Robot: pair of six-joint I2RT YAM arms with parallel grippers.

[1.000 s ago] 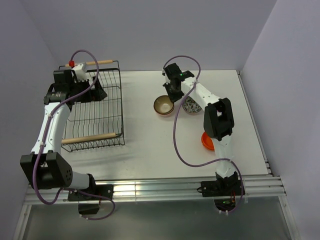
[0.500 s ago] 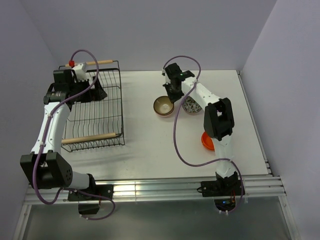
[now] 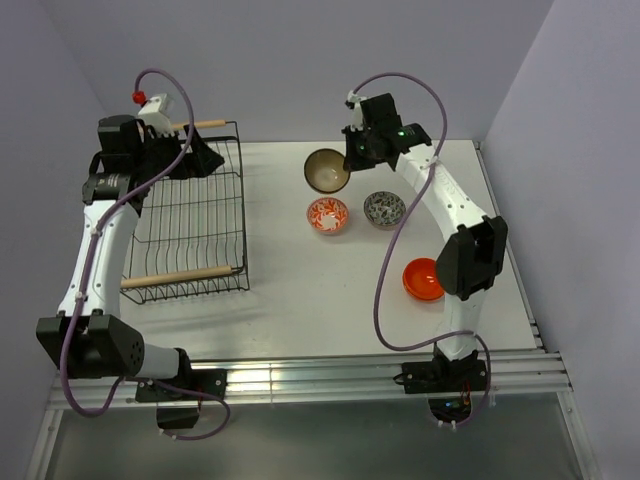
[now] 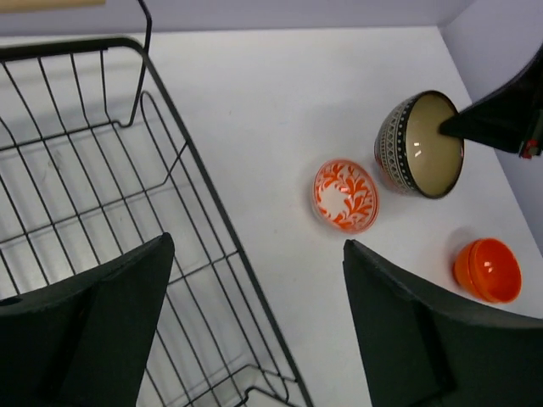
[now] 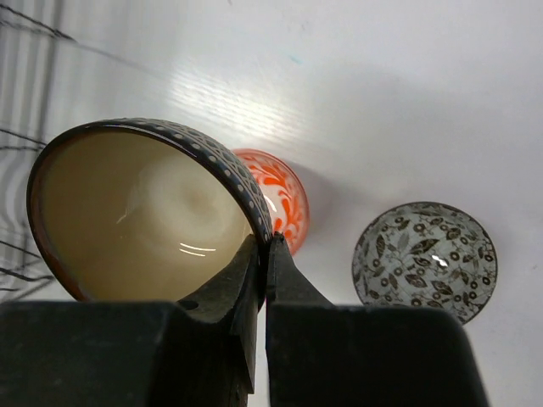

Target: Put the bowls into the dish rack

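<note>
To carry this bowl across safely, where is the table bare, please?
Bare: the strip between the dish rack and the red-patterned bowl, and the near table left of the orange bowl. Crowded: where the speckled bowl sits beside it.

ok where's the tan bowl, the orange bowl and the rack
tan bowl (image 3: pixel 326 170): top view, on its pale inside
orange bowl (image 3: pixel 423 279): top view, on its inner bottom
rack (image 3: pixel 186 275): top view, on its near wooden handle

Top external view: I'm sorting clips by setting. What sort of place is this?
Probably a robot test cell, not a kitchen: white table boxed in by plain lilac walls, two arms bolted at its near edge, one dish rack.
</note>
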